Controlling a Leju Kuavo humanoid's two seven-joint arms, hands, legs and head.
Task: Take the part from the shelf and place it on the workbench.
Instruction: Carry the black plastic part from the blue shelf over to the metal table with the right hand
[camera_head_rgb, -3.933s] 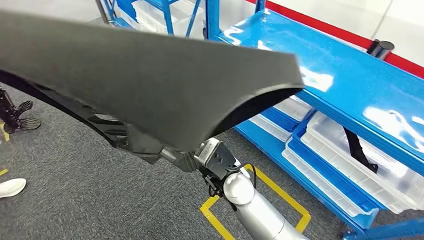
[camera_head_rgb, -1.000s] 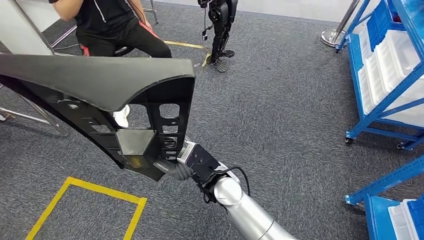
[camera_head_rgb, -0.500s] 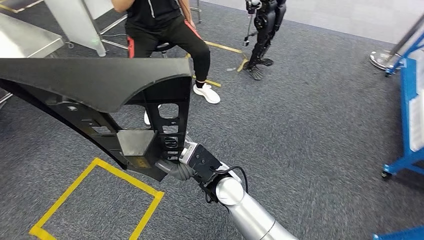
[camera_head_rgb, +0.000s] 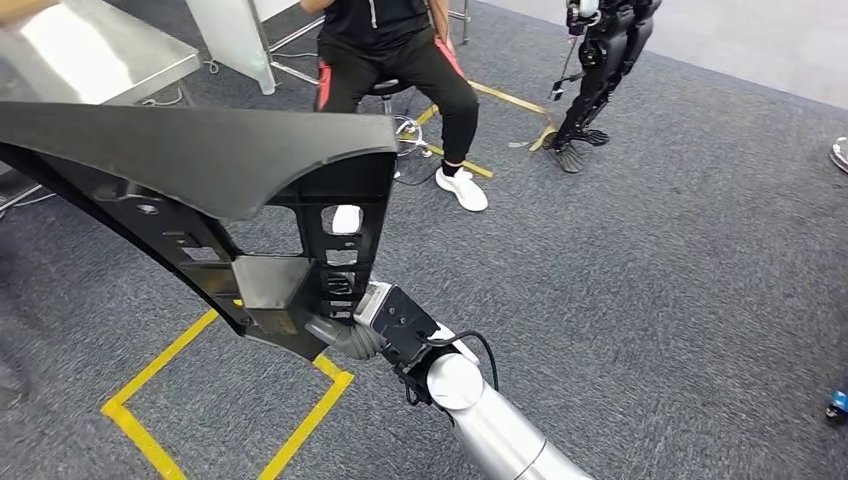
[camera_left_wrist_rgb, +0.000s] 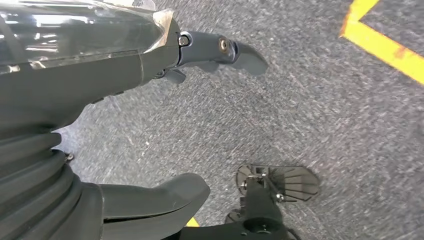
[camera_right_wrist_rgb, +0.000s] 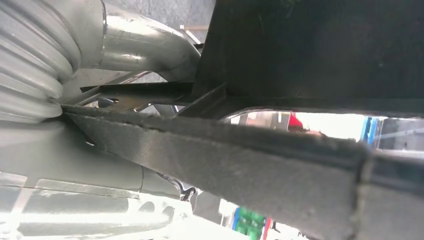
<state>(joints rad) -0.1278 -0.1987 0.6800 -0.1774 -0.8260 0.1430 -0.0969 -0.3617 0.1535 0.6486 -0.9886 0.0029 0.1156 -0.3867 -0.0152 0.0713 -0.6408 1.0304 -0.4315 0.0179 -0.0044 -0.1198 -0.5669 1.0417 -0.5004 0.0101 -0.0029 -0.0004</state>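
My right hand grips the lower corner of the black part — the part fills the upper left of the head view, the silver arm reaching up from the bottom. My left hand hangs over carpet — fingers apart, holding nothing.
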